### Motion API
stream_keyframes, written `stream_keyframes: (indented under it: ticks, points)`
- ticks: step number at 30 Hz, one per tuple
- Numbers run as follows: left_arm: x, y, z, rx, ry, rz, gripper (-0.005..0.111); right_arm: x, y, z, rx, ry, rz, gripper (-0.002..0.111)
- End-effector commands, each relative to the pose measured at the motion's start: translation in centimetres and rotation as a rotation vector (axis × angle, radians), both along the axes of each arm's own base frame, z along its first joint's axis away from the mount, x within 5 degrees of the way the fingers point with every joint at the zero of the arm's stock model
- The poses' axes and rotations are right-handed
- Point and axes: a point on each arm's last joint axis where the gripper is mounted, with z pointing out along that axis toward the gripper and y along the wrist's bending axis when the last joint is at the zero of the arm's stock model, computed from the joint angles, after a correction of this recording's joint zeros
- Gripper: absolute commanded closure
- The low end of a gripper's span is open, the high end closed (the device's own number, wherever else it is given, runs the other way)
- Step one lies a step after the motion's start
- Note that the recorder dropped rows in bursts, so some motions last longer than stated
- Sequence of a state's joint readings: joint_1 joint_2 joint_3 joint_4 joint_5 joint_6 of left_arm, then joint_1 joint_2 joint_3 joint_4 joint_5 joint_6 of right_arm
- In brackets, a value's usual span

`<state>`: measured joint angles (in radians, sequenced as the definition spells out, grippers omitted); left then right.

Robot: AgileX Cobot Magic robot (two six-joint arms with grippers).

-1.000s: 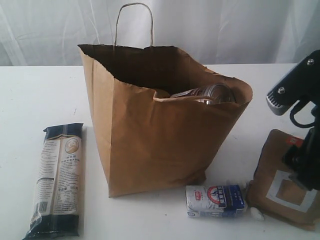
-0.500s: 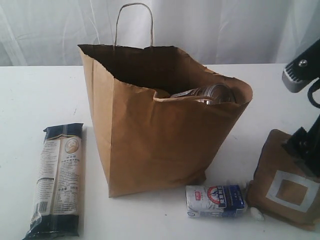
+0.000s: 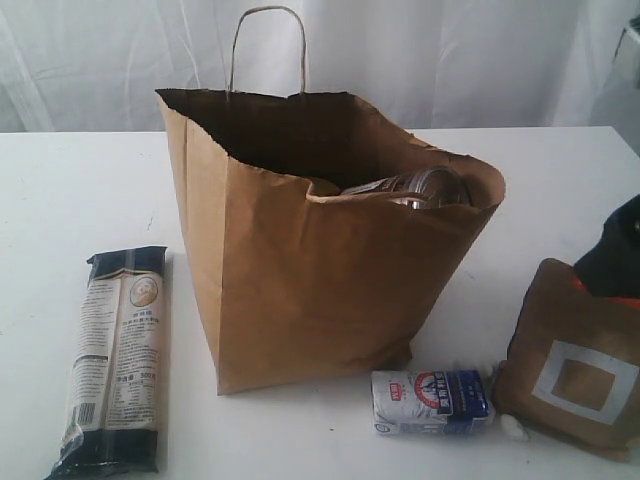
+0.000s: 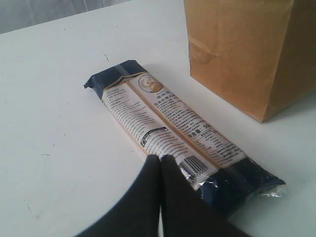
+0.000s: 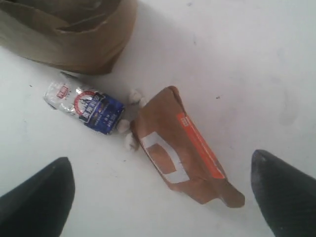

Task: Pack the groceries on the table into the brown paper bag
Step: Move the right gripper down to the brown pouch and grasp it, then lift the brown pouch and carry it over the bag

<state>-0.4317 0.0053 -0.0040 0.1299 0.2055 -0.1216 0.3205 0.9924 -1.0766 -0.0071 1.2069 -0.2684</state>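
The brown paper bag [image 3: 320, 260] stands open in the middle of the table [image 3: 80, 190], and a shiny round container [image 3: 415, 187] shows inside its mouth. The dark-blue noodle packet [image 3: 115, 355] lies flat to the left of the bag. My left gripper [image 4: 160, 159] is shut and empty, hovering in front of the noodle packet [image 4: 173, 126]. The small white-blue packet [image 3: 432, 402] and the brown windowed pouch [image 3: 575, 370] lie to the right front. My right gripper [image 5: 159, 163] is wide open above the pouch [image 5: 182, 148], holding nothing.
A dark part of the right arm [image 3: 615, 262] shows at the exterior view's right edge, partly in front of the pouch. Small white lumps [image 5: 131, 140] sit between the white-blue packet [image 5: 91, 108] and the pouch. A white curtain hangs behind the table.
The right arm has pulled up and to the right, almost out of the exterior view, uncovering more of the pouch. The groceries and the bag have not moved.
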Motion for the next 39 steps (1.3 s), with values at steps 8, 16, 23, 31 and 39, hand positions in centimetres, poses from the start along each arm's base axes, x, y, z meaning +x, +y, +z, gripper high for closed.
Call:
stream_keyframes:
  ticks: [8, 16, 23, 31, 39]
  points:
    - [0.0, 0.0, -0.1, -0.008, 0.000, 0.005, 0.107, 4.9, -1.5, -4.0, -0.088, 0.184, -0.039, 0.019]
    - [0.0, 0.0, -0.1, -0.008, 0.000, 0.005, 0.107, 8.2, -0.9, -10.1, -0.132, 0.321, 0.007, 0.029]
    - [0.0, 0.0, -0.1, -0.008, 0.000, 0.005, 0.107, 7.3, -1.0, -11.0, -0.129, 0.399, -0.019, 0.106]
    - [0.0, 0.0, -0.1, -0.008, 0.000, 0.005, 0.107, 5.5, -1.4, -8.3, -0.100, 0.294, -0.061, 0.108]
    - [0.0, 0.0, -0.1, -0.008, 0.000, 0.005, 0.107, 2.4, -2.1, -4.1, -0.073, 0.145, -0.102, 0.108]
